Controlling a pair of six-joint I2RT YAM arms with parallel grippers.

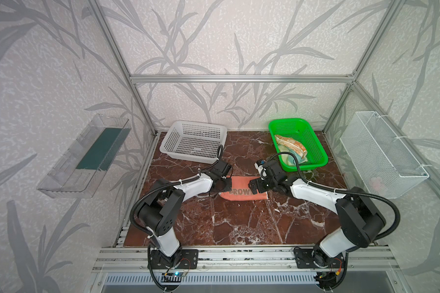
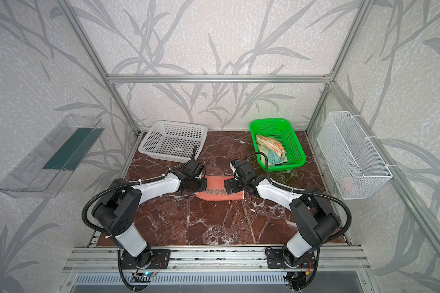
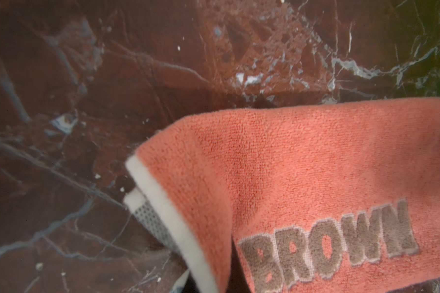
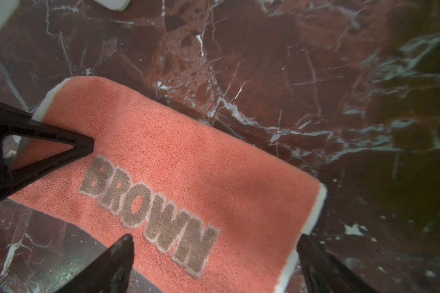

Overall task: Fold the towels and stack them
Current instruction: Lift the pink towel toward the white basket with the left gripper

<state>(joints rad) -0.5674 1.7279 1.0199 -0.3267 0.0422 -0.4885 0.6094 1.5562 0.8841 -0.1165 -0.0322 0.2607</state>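
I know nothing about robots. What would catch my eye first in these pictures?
A salmon-pink towel lettered BROWN lies in the middle of the dark red marble table, with the left gripper and right gripper at its two ends. Behind on the right, a bright green basket holds crumpled towels.

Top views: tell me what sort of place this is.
Probably a robot test cell: silver aluminium-frame enclosure, two white-and-black robot arms bolted to a front metal rail, and a salmon-pink "BROWN" towel on the marble-look floor.
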